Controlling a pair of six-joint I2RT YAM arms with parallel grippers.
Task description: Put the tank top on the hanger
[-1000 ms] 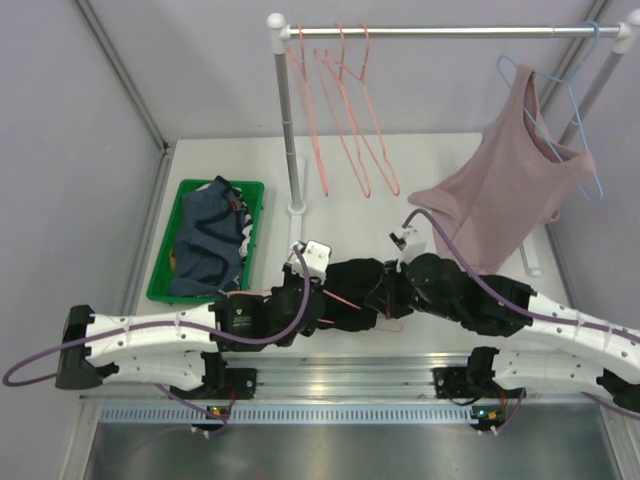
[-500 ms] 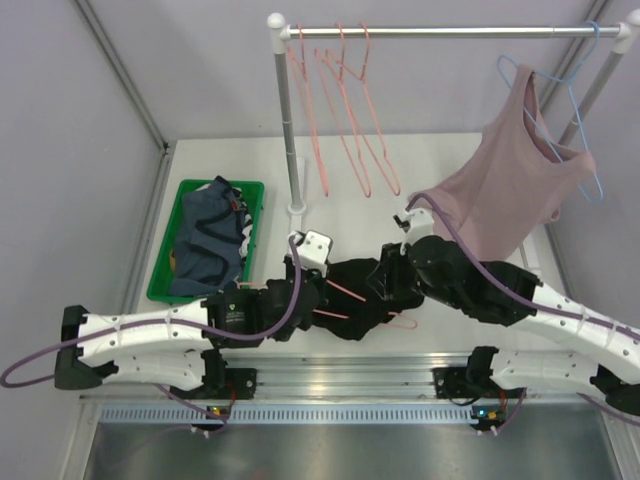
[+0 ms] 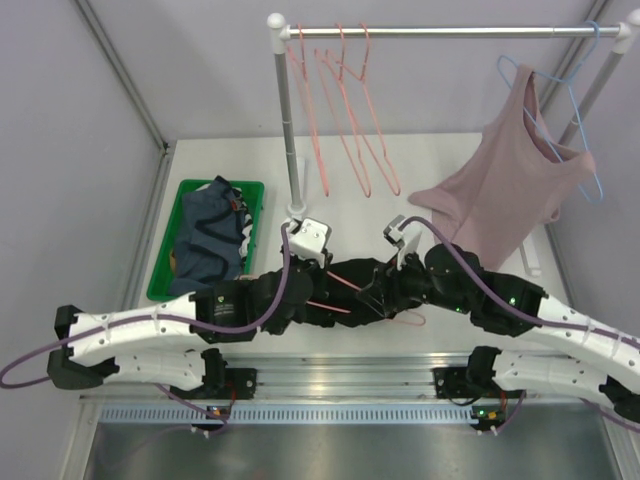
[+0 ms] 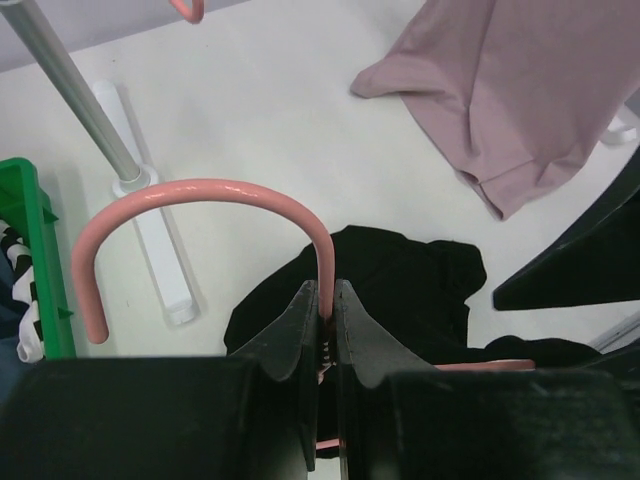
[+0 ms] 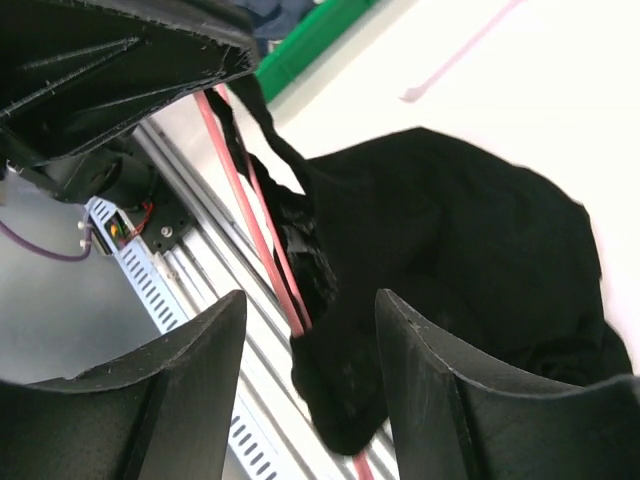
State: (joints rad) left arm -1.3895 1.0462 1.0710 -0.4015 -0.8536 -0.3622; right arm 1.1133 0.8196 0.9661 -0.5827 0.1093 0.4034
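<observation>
The salmon-pink hanger (image 4: 200,192) is held just below its hook by my left gripper (image 4: 325,297), jaws shut on the wire. The black tank top (image 4: 410,285) hangs limp beneath and beyond it, over the white table. In the right wrist view the hanger's wire (image 5: 240,195) runs through the tank top (image 5: 460,240), and a bunched fold of fabric wraps the wire. My right gripper (image 5: 310,345) stands open around that fold, fingers apart from it. From above, the left gripper (image 3: 318,295) and right gripper (image 3: 378,298) face each other with the tank top (image 3: 352,278) between them.
A green basket (image 3: 160,250) at the left holds a dark blue-grey garment (image 3: 205,245). The rack's pole (image 3: 287,120) stands behind, with several pink hangers (image 3: 345,110) on its rail (image 3: 450,32). A dusty-pink top (image 3: 500,190) hangs on a light-blue hanger at the right.
My right gripper has opened and let go of the black fabric. Both arms have risen, lifting the hanger higher above the table.
</observation>
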